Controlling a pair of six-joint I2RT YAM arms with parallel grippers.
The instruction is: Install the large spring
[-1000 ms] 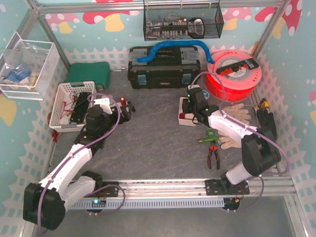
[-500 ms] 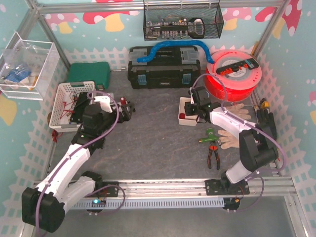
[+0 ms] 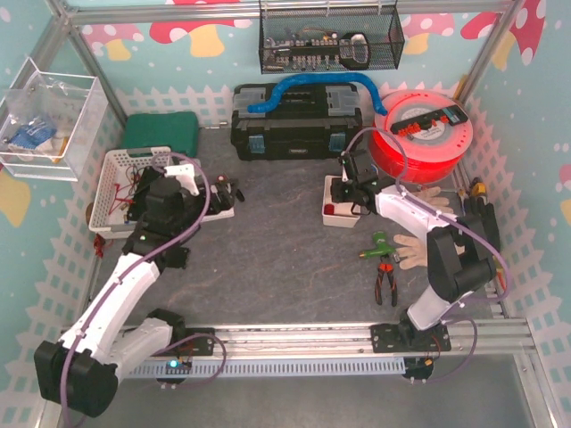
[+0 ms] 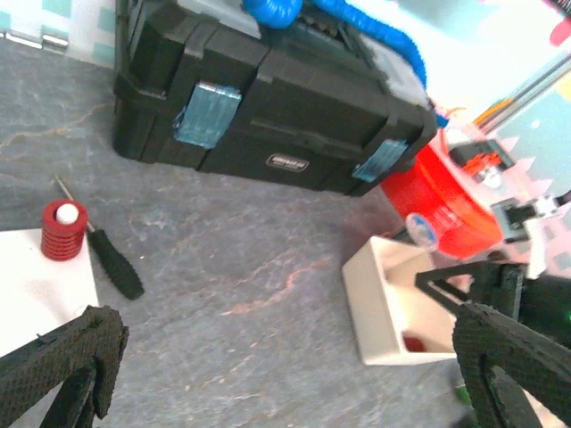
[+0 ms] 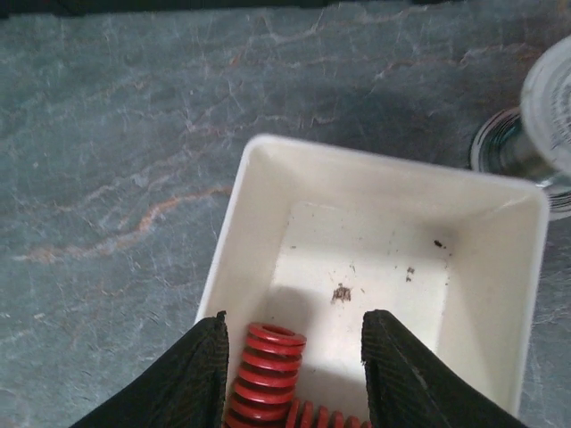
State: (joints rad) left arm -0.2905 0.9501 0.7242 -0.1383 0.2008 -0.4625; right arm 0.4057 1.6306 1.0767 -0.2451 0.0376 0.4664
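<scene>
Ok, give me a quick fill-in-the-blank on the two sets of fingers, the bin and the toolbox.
1. The right fingers straddle a red coil spring inside the ___ bin.
2. The left fingers stand wide ___, with nothing between them.
3. The black toolbox has ___ latches.
Missing words: white; open; blue.

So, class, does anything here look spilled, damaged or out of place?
Nothing looks spilled or broken. The white tray has a few dark specks on its floor, and pliers and gloves lie loose on the table.
</scene>
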